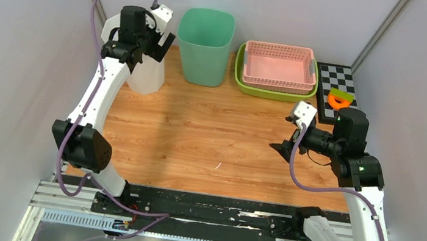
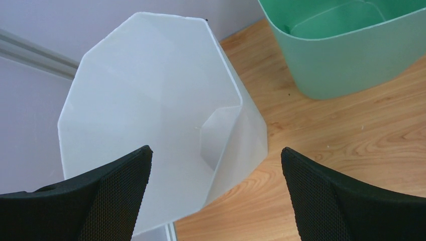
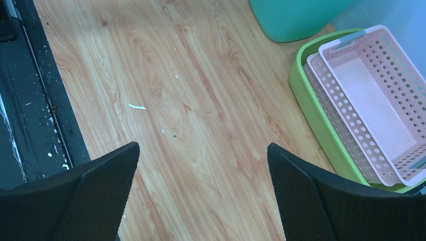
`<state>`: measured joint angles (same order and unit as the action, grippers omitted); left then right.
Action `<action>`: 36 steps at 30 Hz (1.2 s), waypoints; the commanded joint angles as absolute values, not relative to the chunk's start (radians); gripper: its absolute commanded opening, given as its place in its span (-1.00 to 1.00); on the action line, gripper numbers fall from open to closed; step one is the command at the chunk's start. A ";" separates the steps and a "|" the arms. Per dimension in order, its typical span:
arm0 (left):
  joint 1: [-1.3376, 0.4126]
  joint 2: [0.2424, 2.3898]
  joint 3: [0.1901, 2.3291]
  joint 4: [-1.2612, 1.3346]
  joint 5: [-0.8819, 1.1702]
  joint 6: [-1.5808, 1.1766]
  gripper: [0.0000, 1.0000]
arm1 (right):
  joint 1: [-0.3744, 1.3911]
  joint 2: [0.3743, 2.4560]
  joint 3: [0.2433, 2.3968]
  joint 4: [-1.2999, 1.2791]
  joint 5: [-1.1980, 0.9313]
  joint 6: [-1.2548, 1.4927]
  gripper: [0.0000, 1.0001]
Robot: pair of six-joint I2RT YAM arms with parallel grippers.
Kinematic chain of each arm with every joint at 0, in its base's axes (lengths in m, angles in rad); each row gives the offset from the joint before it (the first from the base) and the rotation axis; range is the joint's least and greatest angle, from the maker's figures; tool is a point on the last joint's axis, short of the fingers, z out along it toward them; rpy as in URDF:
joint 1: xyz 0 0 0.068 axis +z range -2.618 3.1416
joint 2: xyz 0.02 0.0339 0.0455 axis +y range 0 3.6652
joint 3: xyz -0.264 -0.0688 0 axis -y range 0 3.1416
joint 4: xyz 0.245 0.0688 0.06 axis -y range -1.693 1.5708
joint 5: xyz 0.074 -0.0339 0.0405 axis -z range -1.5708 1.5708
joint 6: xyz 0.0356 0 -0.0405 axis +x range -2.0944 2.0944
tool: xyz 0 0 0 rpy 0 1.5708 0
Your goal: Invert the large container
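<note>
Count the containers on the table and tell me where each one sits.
4: a white bin, back left, below the left end effector; teal bin right of it; pink perforated basket, back right, nested in a lime tray. None appears hidden.

Along the back of the table (image 1: pixel 197 137) stand, left to right, a bin (image 1: pixel 149 77) in the corner, a wastebasket (image 1: pixel 203 51) just beside it, a basket (image 1: pixel 279 65) nested in a tray (image 1: pixel 263 92), and a board (image 1: pixel 333 80) with a toy (image 1: pixel 339 99) on it.

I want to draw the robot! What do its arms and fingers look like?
The left arm and right arm are white with black joints. A purple cable loops along each. The fingers are black and covered in tiny dots. Green lights glow on the right arm.
</note>
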<state>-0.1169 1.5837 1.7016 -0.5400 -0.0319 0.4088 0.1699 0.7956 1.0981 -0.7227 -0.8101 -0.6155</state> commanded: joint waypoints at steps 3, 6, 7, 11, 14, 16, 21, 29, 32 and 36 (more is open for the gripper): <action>-0.107 1.685 1.765 -0.521 -0.078 0.430 1.00 | 0.187 0.790 1.072 -0.706 -0.800 -0.591 1.00; -0.103 1.712 1.767 -0.524 -0.061 0.423 0.95 | 0.187 0.790 1.071 -0.704 -0.797 -0.592 1.00; -0.100 1.718 1.765 -0.526 -0.052 0.420 0.92 | 0.187 0.791 1.069 -0.703 -0.796 -0.591 1.00; -0.097 1.733 1.763 -0.545 -0.017 0.409 0.76 | 0.187 0.794 1.066 -0.699 -0.795 -0.591 1.00; -0.096 1.732 1.761 -0.559 -0.006 0.405 0.55 | 0.189 0.795 1.065 -0.699 -0.794 -0.591 1.00; -0.097 1.730 1.761 -0.568 0.022 0.401 0.39 | 0.189 0.793 1.065 -0.697 -0.792 -0.591 1.00; -0.095 1.723 1.762 -0.587 0.039 0.394 0.10 | 0.189 0.789 1.063 -0.696 -0.789 -0.591 1.00; -0.095 1.713 1.761 -0.614 0.023 0.393 -0.25 | 0.189 0.781 1.059 -0.693 -0.787 -0.590 1.00; -0.095 1.700 1.761 -0.622 0.030 0.388 -0.31 | 0.189 0.781 1.058 -0.693 -0.787 -0.590 1.00; -0.095 1.682 1.759 -0.644 0.050 0.380 -0.41 | 0.188 0.779 1.054 -0.689 -0.786 -0.590 1.00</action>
